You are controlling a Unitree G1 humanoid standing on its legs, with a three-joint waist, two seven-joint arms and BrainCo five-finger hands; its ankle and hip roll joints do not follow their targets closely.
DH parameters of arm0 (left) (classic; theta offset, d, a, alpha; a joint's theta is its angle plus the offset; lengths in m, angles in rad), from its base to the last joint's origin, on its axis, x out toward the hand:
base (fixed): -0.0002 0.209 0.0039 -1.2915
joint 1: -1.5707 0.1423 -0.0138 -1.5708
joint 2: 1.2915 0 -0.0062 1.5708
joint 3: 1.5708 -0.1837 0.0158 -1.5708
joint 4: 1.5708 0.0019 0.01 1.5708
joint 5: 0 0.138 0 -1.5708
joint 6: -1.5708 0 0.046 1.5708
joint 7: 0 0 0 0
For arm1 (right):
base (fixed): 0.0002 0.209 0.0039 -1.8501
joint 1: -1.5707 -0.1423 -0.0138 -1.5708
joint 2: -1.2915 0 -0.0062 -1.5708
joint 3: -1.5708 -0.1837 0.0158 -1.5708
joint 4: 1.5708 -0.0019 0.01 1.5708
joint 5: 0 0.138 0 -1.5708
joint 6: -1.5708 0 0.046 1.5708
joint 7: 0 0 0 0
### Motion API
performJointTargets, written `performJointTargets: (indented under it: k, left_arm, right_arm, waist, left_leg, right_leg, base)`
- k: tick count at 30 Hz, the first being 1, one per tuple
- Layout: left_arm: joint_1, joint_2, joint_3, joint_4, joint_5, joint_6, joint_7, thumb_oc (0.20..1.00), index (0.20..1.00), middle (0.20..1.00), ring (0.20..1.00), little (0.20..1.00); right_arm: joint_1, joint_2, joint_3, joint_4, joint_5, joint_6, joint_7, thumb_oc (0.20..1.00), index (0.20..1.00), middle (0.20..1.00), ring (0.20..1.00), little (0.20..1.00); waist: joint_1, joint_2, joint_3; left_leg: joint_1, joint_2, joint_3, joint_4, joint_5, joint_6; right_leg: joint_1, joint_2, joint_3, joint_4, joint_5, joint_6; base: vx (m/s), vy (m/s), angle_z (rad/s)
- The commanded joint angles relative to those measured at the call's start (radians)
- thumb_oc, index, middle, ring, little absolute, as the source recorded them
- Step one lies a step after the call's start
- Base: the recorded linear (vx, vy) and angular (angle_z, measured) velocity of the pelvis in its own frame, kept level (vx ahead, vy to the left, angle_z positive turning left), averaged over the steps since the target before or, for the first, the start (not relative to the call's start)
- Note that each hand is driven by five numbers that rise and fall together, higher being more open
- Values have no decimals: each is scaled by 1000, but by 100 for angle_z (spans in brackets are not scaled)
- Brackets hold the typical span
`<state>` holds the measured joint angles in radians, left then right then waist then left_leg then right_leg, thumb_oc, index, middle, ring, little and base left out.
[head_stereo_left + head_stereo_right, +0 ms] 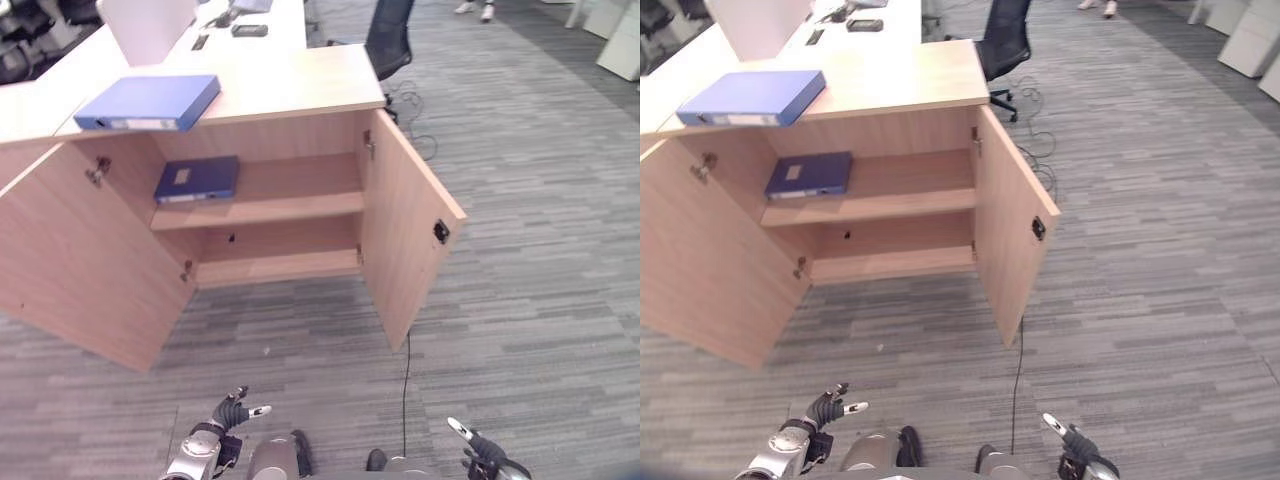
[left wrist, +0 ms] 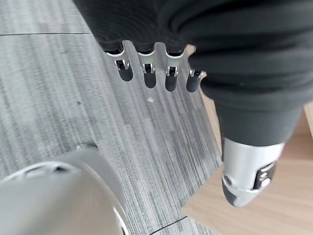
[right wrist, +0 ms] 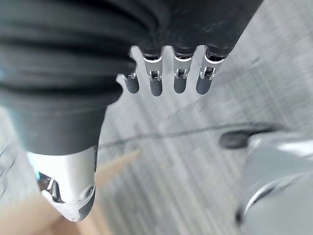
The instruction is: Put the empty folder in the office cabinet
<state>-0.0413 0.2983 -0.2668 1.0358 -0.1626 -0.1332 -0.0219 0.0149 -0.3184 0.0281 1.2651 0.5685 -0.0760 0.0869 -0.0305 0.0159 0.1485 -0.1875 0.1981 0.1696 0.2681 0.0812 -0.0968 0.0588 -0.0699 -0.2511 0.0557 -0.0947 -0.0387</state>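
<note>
Blue folder [image 1: 150, 101] lying flat on the wooden top of the office cabinet [image 1: 300, 85], upper left of the left eye view, its spine facing the camera and slightly overhanging the front edge. White label strip along that spine, print too small to read. Second blue folder [image 1: 197, 179] lying flat on the upper shelf [image 1: 290, 205] inside, left part of the compartment, pale label on its cover, writing likewise unreadable. Lower shelf [image 1: 280, 262] below it bare. Both doors swung wide: left door [image 1: 80, 260] spread toward the lower left, right door [image 1: 405, 225] jutting toward the camera at centre right, small dark fitting on its inner face near the edge.

Left hand [image 1: 235, 410] low at the bottom edge, left of centre, over the grey striped carpet [image 1: 520, 250], well apart from the cabinet; fingers [image 2: 149, 78] straight and relaxed in the left wrist view, thumb apart, holding nothing. Right hand [image 1: 478, 447] at the bottom right edge, fingers [image 3: 178, 81] likewise straight and spread in the right wrist view, nothing held.

Behind the cabinet, a pale desk [image 1: 250, 45] with small dark devices [image 1: 249, 30] on it, top centre. Black office chair [image 1: 388, 38] just right of the desk. A person's shoes [image 1: 474, 9] at the top right edge.
</note>
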Motion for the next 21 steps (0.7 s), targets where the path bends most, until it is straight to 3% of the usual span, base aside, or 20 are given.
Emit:
performJointTargets:
  k: [1, 2, 3, 4, 6, 7, 11, 13, 15, 16, 17, 18, 19, 20, 21]
  left_arm:
    - [-51, -6, 27, -18, -48, -45, 21, 1000, 1000, 1000, 1000, 1000]
    - [-51, -6, 30, -11, -51, -45, 26, 1000, 1000, 1000, 1000, 1000]
    - [-51, -7, 29, -11, -51, -45, 26, 1000, 1000, 1000, 1000, 1000]
    - [-53, -5, 36, 7, -61, -48, 34, 1000, 1000, 1000, 1000, 1000]
    - [-55, -3, 41, 20, -66, -49, 39, 1000, 1000, 1000, 1000, 1000]
    - [-58, 3, 48, 43, -64, -54, 43, 1000, 1000, 1000, 1000, 1000]
    - [-52, 11, 51, 66, -50, -57, 41, 1000, 1000, 1000, 1000, 1000]
    - [-61, 20, 41, 84, -30, -54, 32, 1000, 1000, 1000, 1000, 1000]
    - [-78, 33, 27, 93, -6, -55, 29, 1000, 1000, 1000, 1000, 1000]
    - [-78, 34, 27, 93, -6, -55, 29, 1000, 1000, 1000, 1000, 1000]
    - [-87, 40, 16, 94, 5, -55, 28, 1000, 1000, 1000, 1000, 1000]
    - [-92, 49, 5, 88, 13, -52, 23, 1000, 1000, 1000, 1000, 1000]
    - [-99, 69, -10, 67, 13, -50, 25, 1000, 1000, 1000, 1000, 1000]
    - [-100, 69, -10, 67, 13, -50, 25, 1000, 1000, 1000, 1000, 1000]
    - [-105, 77, -16, 71, 29, -46, 21, 1000, 1000, 1000, 1000, 1000]
  right_arm:
    - [-29, -43, -17, -7, 9, -19, 2, 1000, 1000, 1000, 1000, 1000]
    - [-26, -50, -20, -8, 3, -20, 1, 1000, 1000, 1000, 1000, 1000]
    - [-25, -51, -21, -8, 3, -20, 1, 1000, 1000, 1000, 1000, 1000]
    - [-29, -60, -22, -11, 0, -21, 1, 1000, 1000, 1000, 1000, 1000]
    - [-34, -65, -21, -11, -1, -20, 1, 1000, 1000, 1000, 1000, 1000]
    - [-46, -72, -20, -10, -7, -18, 2, 1000, 1000, 1000, 1000, 1000]
    - [-66, -76, -18, -7, -18, -13, 10, 1000, 1000, 1000, 1000, 1000]
    - [-64, -67, -30, -6, -30, -9, 16, 1000, 1000, 1000, 1000, 1000]
    - [-64, -49, -34, -7, -26, -8, 16, 1000, 1000, 1000, 1000, 1000]
    - [-63, -48, -34, -7, -26, -8, 16, 1000, 1000, 1000, 1000, 1000]
    - [-67, -39, -39, -5, -21, -11, 14, 1000, 1000, 1000, 1000, 1000]
    - [-70, -32, -43, -9, -8, -10, 15, 1000, 1000, 1000, 1000, 1000]
    - [-94, -10, -32, -42, 35, -11, 18, 1000, 1000, 1000, 1000, 1000]
    - [-95, -10, -32, -42, 35, -11, 18, 1000, 1000, 1000, 1000, 1000]
    - [-104, 8, -12, -43, 26, -9, 19, 1000, 1000, 1000, 1000, 1000]
  waist:
    - [11, 11, 25]
    - [20, 19, 22]
    - [18, 18, 23]
    - [31, 24, 25]
    - [35, 21, 29]
    - [40, 17, 32]
    - [53, 15, 18]
    - [42, 9, -9]
    - [42, -11, -29]
    - [43, -13, -30]
    - [43, -28, -36]
    - [41, -38, -36]
    - [33, -40, -3]
    - [35, -40, -2]
    - [37, -28, 3]
  left_leg:
    - [101, 68, 4, -115, 9, -58]
    - [86, 90, -64, -195, 53, -72]
    - [97, 88, -65, -211, 60, -74]
    - [72, 111, -159, -277, 101, -94]
    - [64, 127, -189, -295, 111, -102]
    - [56, 161, -213, -305, 125, -116]
    - [69, 180, -254, -273, 114, -132]
    - [84, 180, -189, -260, 88, -143]
    - [106, 143, -160, -275, 61, -128]
    - [106, 141, -157, -276, 60, -127]
    - [112, 117, -140, -283, 48, -113]
    - [118, 94, -124, -287, 35, -98]
    - [153, 63, -90, -292, 2, -65]
    - [154, 63, -87, -292, 2, -64]
    - [188, 45, -55, -314, -17, -48]
  right_leg:
    - [94, -48, 79, -44, -32, 128]
    - [97, -55, 109, -40, -39, 140]
    - [100, -56, 106, -35, -46, 139]
    - [105, -59, 156, -8, -71, 151]
    - [105, -66, 178, 10, -83, 157]
    - [106, -85, 216, 45, -106, 175]
    - [101, -113, 258, 71, -114, 208]
    - [113, -168, 250, 60, -85, 247]
    - [99, -214, 254, 50, 2, 285]
    - [98, -216, 256, 48, 3, 286]
    - [83, -240, 260, 54, 64, 298]
    - [63, -263, 266, 69, 136, 300]
    - [-30, -302, 274, 148, 341, 294]
    - [-32, -302, 277, 148, 342, 295]
    - [-44, -318, 198, 139, 345, 294]
  base:
    - [208, 225, -9]
    - [218, 216, -2]
    - [332, 305, -2]
    - [191, 154, -10]
    - [243, 275, -30]
    - [295, 415, -78]
    - [198, 382, -74]
    - [161, 508, -27]
    - [90, 350, 31]
    - [65, 262, 9]
    - [70, 266, -2]
    - [83, 608, -6]
    - [41, 482, -13]
    - [17, 614, -40]
    - [-4, 272, -47]
